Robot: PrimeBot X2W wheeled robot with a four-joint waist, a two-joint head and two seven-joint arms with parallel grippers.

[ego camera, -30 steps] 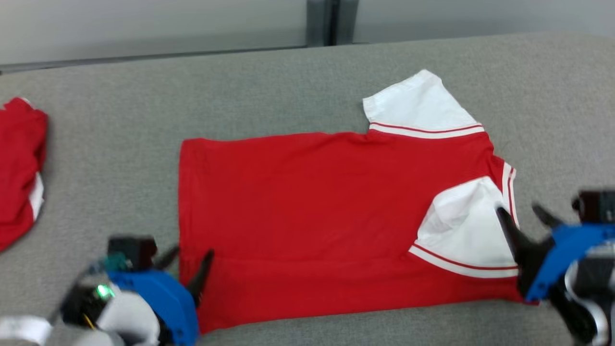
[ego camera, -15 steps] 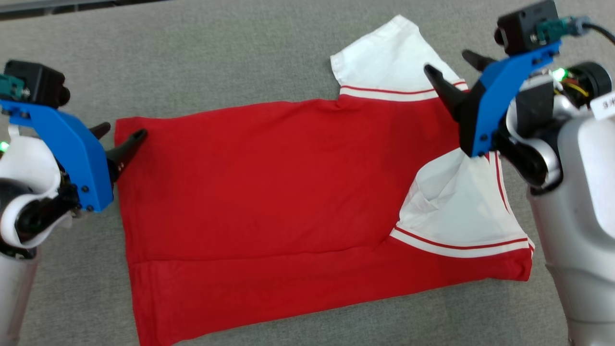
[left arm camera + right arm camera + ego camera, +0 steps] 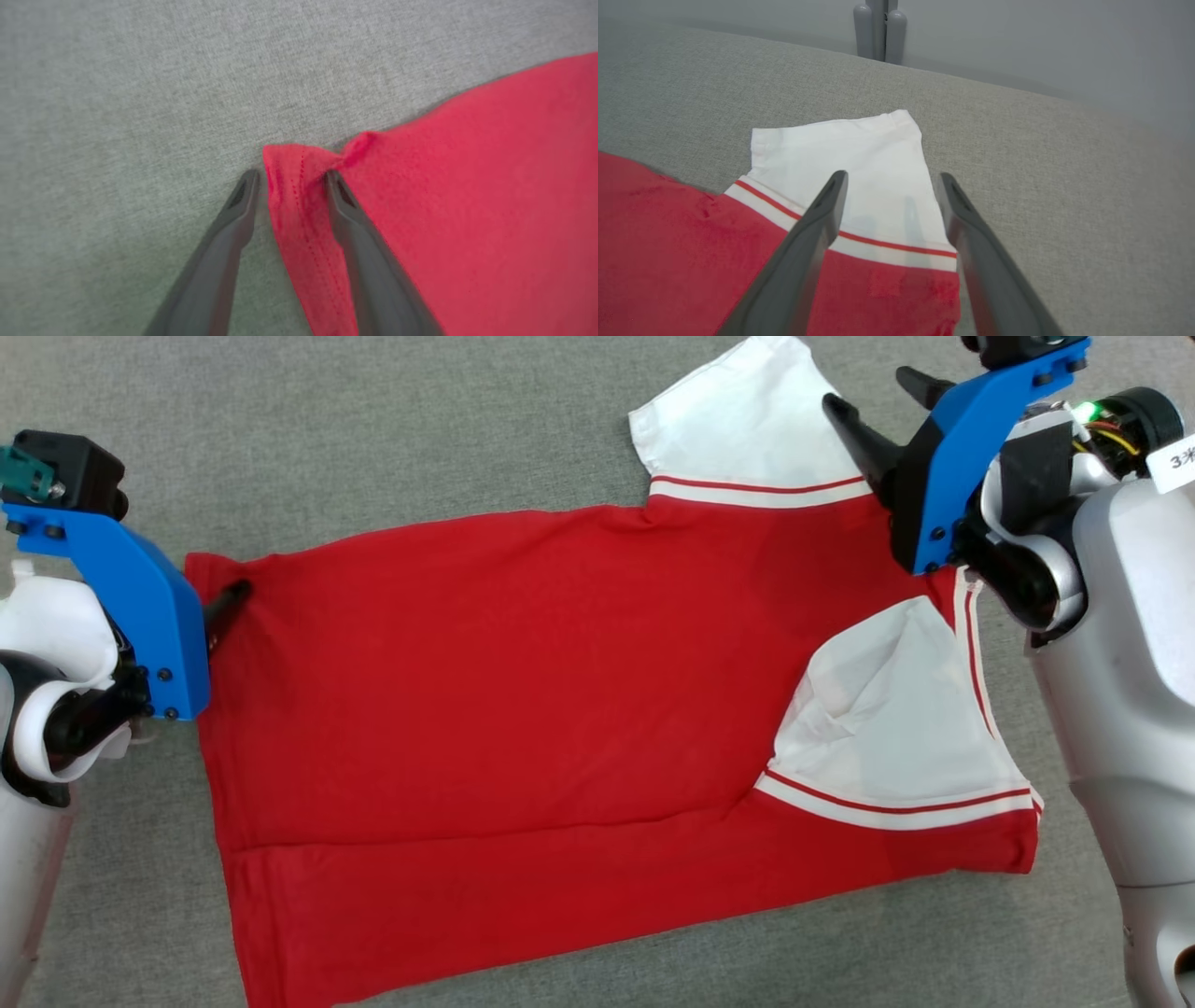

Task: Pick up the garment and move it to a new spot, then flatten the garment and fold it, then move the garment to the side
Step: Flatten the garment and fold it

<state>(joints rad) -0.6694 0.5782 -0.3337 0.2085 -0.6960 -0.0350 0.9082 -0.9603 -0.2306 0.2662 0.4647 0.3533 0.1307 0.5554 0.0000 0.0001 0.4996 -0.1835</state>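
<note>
The left gripper (image 3: 290, 177) stands part open astride a far corner of the garment (image 3: 523, 691). One finger is planted on the grey padded surface (image 3: 373, 429) outside the hem, the other on the red cloth inside it. A puckered ridge of stitched hem (image 3: 299, 205) lies between them, not yet pinched. The straddle looks set up for a pinch that takes the whole edge rather than one layer.

At the opposite end, the right gripper (image 3: 893, 176) hangs wide open and holds nothing. It is poised above the shoulder, where the far white sleeve (image 3: 840, 149) joins the red body at a striped band. That sleeve stretches flat beyond its fingertips, and bare grey surface lies to the outer side.

Between the two grippers the garment lies spread on the padded surface. Behind the right gripper, on the near side, the second white sleeve (image 3: 887, 719) is turned in over the body, and a long band of red is doubled up along the near edge. Both arms have gone to the far edge, so the next fold appears meant to bring that side over the near one. A grey post (image 3: 878, 28) against a pale wall stands well beyond the right gripper.
</note>
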